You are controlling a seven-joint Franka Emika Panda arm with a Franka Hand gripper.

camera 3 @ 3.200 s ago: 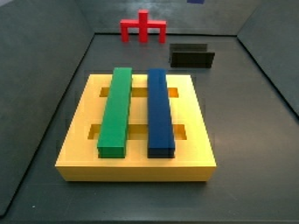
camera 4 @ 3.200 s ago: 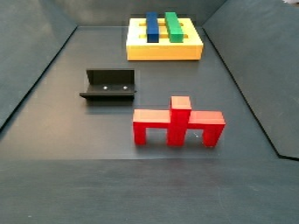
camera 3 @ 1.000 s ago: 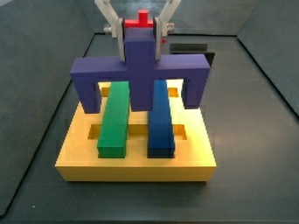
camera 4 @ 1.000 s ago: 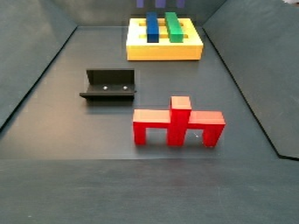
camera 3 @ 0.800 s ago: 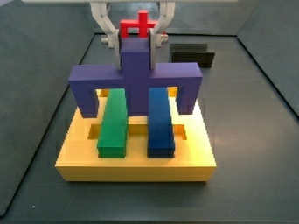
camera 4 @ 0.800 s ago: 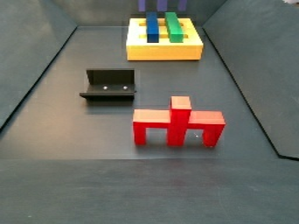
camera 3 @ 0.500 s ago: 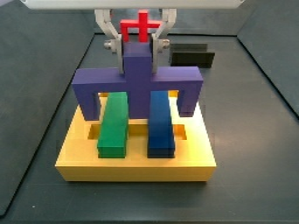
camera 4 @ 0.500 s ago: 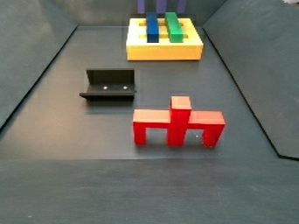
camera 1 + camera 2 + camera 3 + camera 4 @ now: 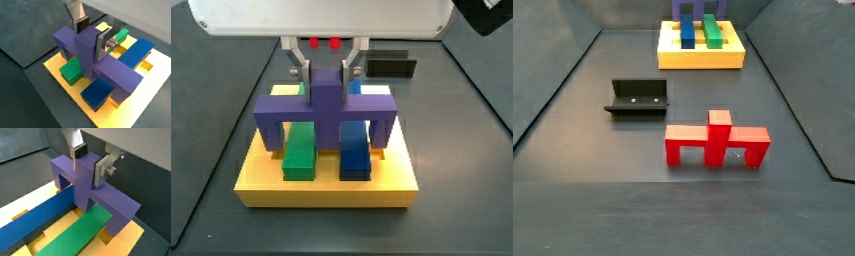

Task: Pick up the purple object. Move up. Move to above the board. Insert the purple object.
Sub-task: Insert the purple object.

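Three steps look done — what remains is the insertion. The gripper [image 9: 91,33] pinches the purple object [image 9: 93,57] by its central stub, so the crossbar hangs directly beneath the fingers [image 9: 100,170], straddling the green bar [image 9: 299,143] and blue bar [image 9: 354,143] of the board [image 9: 327,186]. Next: a straight descent, legs kept square to the board's side slots — whether they have entered yet I cannot tell.

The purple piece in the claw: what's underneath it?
Under the purple object, held by the gripper, the green bar and blue bar cross the yellow board. The board beneath its crossbar is visible.
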